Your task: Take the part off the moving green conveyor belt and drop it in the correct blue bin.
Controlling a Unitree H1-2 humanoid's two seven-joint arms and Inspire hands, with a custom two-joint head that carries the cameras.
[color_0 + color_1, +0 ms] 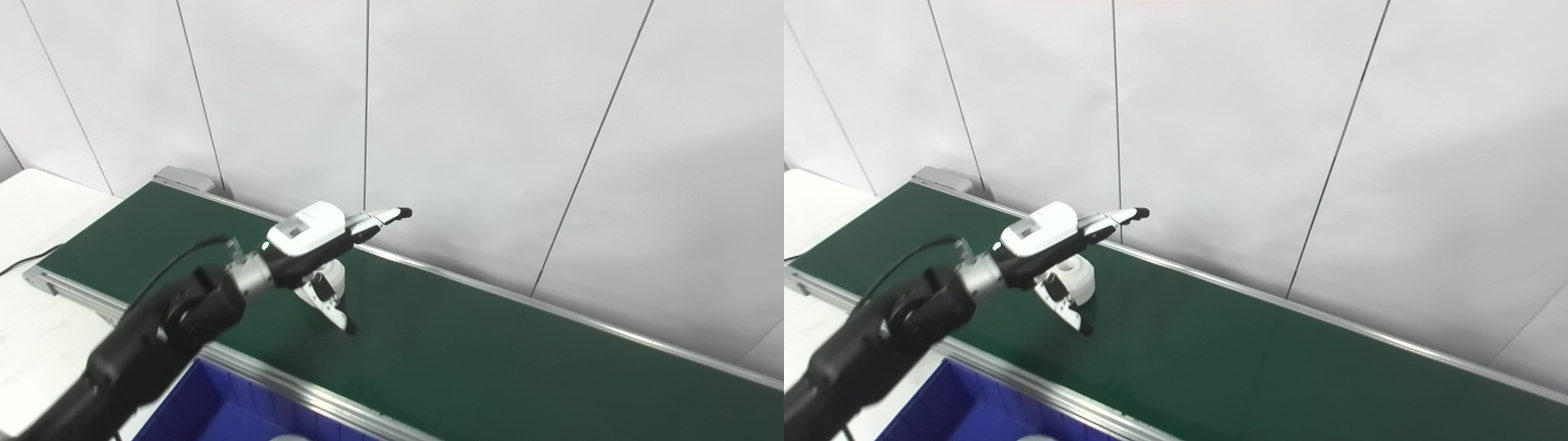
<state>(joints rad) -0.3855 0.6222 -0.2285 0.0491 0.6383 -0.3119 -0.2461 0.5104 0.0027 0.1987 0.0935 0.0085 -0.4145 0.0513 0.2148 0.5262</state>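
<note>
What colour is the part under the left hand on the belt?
White; the part shows best in the right eye view, beneath the left hand.

belt (1249, 343): runs from far left to near right, before the wall (1225, 122)
part (1079, 277): on the belt, left portion
left hand (1053, 245): over the part
bin (968, 410): near side of belt, bottom left
table (37, 208): far left, under the belt's end
</note>
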